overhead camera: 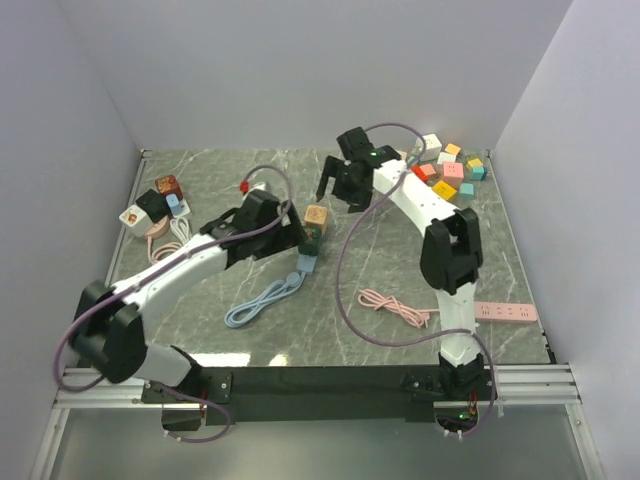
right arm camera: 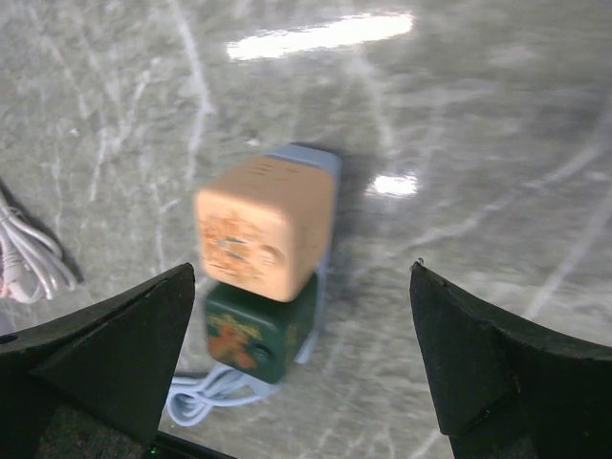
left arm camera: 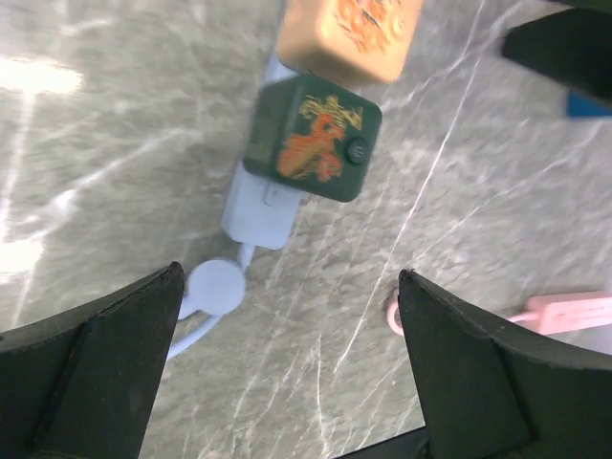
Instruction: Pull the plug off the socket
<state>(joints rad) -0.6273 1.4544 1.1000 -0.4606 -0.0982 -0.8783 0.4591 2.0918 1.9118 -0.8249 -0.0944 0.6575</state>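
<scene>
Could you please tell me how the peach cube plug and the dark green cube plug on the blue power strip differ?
Colour: the peach plug is pale orange; the green plug is dark green with an orange motif. Position: the green plug sits nearer the end of the blue power strip where its cable leaves; the peach plug sits beyond it. Both are cube-shaped, sit side by side on the strip, and neither is gripped.

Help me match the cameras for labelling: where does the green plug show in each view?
Top external: green plug near the centre of the picture, slightly left.
Left wrist: green plug upper middle.
Right wrist: green plug low, left of centre.
Shared landmark: the peach plug right beside it in all three views, both on the blue strip.
</scene>
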